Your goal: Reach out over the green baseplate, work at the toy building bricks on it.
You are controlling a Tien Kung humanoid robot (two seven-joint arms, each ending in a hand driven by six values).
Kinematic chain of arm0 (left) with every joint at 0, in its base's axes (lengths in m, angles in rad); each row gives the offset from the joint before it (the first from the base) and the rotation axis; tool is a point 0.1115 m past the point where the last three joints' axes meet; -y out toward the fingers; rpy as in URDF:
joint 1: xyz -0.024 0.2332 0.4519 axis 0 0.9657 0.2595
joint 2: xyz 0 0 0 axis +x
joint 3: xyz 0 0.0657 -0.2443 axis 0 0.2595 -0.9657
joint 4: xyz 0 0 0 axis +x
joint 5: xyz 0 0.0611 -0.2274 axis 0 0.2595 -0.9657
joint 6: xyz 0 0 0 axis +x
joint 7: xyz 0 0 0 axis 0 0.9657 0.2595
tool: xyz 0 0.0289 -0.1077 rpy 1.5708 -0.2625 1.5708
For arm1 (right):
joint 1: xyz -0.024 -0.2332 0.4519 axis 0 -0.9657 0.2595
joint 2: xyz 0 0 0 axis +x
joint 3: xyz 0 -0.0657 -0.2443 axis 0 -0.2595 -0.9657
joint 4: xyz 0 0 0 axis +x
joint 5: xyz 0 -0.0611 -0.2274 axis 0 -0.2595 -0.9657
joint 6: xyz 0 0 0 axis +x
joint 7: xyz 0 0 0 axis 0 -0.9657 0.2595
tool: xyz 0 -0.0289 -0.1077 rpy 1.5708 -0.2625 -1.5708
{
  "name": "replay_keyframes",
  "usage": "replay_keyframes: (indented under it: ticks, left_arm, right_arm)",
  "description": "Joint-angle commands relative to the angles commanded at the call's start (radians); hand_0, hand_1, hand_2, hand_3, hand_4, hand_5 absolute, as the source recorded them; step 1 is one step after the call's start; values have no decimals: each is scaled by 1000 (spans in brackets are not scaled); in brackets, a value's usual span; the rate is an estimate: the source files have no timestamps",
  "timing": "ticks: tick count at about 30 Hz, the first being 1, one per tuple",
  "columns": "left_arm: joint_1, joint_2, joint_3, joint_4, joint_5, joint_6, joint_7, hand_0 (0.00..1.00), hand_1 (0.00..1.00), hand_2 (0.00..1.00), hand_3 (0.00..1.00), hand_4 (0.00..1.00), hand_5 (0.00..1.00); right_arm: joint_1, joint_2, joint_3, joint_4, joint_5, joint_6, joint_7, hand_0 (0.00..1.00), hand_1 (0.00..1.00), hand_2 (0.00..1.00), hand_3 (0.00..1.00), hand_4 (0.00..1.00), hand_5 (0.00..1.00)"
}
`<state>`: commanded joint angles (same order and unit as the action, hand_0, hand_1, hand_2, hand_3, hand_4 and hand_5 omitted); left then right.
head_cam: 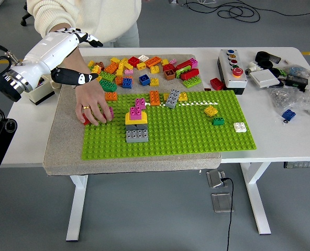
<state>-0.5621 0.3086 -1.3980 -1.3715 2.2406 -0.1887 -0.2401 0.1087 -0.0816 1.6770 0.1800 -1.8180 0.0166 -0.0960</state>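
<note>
Left hand (74, 55) hovered at far left, fingers spread, holding nothing, short of the green baseplate (186, 137). Person's hand (93, 104) pressed on bricks at its left edge. Small stacked tower (136, 125) built; loose brick pile (144, 69) beyond untouched. Much seemingly left.

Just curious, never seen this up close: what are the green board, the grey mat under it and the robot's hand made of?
Green board: likely hard plastic, studded.
Grey mat: probably felt or foam, speckled and matte.
Left hand: seemingly smooth white plastic shell, black fingers.
</note>
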Motion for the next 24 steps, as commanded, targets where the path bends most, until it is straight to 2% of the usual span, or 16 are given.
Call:
replay_keyframes:
  ticks: [13, 18, 22, 23, 24]
  left_arm:
    - [3, -3, 1, -2, 7, -7, -2, 885, 822, 712, 710, 817, 153]
    - [13, -1, -9, -6, 20, -24, -5, 881, 820, 702, 704, 812, 149]
    - [21, -4, -14, -18, 28, -51, -1, 881, 820, 702, 704, 812, 149]
    - [26, -2, -20, -21, 28, -72, 0, 862, 795, 661, 671, 773, 134]
    - [27, -2, -21, -21, 28, -78, 1, 862, 795, 661, 671, 773, 134]
  right_arm:
    - [-1, 0, -2, 0, 2, 1, 1, 744, 647, 687, 637, 839, 529]
    - [-1, -1, -5, 0, 3, 1, 3, 744, 647, 687, 636, 840, 529]
    - [-5, 0, 5, 0, -4, 3, 0, 744, 647, 687, 636, 840, 529]
    - [-4, -2, 3, 0, 0, 2, 2, 744, 647, 686, 636, 839, 530]
    - [-3, -2, 2, 0, 1, 1, 3, 744, 647, 686, 636, 839, 530]
